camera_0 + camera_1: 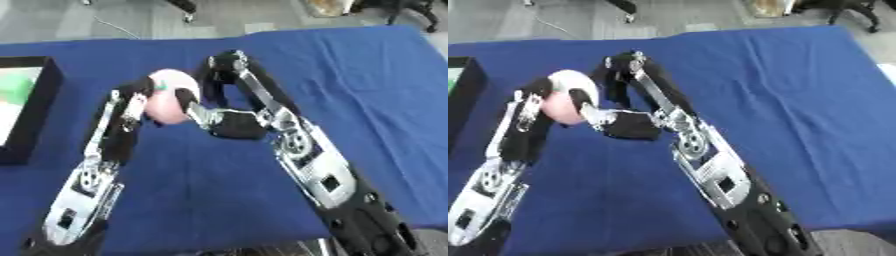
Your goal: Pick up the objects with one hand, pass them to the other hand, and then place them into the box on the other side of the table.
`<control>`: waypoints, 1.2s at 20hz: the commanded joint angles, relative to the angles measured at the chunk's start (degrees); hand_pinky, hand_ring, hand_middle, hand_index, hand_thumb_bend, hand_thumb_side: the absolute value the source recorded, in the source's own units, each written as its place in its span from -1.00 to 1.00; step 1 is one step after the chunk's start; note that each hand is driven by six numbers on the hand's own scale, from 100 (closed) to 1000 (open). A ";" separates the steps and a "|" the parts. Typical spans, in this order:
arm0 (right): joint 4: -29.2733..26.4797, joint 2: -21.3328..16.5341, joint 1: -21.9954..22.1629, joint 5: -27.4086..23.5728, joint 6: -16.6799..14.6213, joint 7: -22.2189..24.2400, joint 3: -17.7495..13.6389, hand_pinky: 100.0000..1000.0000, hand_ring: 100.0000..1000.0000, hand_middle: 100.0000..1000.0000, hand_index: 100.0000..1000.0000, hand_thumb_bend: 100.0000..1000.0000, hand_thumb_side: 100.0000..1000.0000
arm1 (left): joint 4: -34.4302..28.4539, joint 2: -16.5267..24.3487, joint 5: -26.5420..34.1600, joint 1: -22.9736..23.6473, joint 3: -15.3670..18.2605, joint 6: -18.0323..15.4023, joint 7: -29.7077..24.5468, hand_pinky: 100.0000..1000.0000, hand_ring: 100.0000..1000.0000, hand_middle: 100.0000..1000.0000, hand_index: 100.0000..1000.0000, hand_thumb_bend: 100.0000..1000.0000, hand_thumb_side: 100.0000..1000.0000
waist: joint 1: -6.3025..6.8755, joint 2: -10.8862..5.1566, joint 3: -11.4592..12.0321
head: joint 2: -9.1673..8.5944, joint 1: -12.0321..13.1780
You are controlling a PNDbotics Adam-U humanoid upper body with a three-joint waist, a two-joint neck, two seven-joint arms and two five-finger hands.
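Pink and round, the ball sat between both hands above the blue tabletop, left hand curled round one side, right hand hooked on the other. It looked light and smooth, probably slippery, best cupped across its widest part. Beyond the left hand lay the box.

Both views look down from the robot's head onto the blue table, facing forward and away from the body, with floor at the far edge. The arms fill the near part. The two views share almost the whole scene; the left eye shows more of the box.
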 commanded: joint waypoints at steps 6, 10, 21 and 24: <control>-1.26 0.02 -0.66 1.15 -0.69 2.22 -0.23 -0.22 -0.65 -0.15 0.43 -0.24 0.12 | -0.90 -0.13 0.50 -0.96 0.22 -0.01 0.30 -0.17 -0.70 -0.81 -0.41 -1.00 0.19 | 0.08 -0.52 -0.07 | -0.11 0.31; -1.41 0.05 -0.62 1.85 -1.18 3.51 -0.29 -0.21 -0.62 -0.05 0.52 -0.22 0.14 | -0.92 -0.16 0.56 -0.95 0.19 0.03 0.32 -0.17 -0.70 -0.81 -0.41 -1.00 0.20 | 0.08 -0.52 -0.08 | -0.11 0.36; -2.47 0.11 -0.22 1.44 -1.72 1.79 -0.83 -0.20 -0.60 -0.03 0.53 -0.27 0.12 | -0.56 -0.02 2.85 -1.10 1.66 0.14 2.26 -0.17 -0.69 -0.80 -0.40 -1.00 0.22 | 0.19 -0.57 -0.16 | -0.11 2.12; -2.62 0.05 0.00 1.02 -1.80 0.97 -0.92 -0.21 -0.60 -0.04 0.52 -0.30 0.11 | -0.86 0.75 4.00 -1.45 3.20 0.16 3.95 -0.17 -0.69 -0.80 -0.40 -1.00 0.22 | 0.33 -0.74 -0.12 | -0.11 4.45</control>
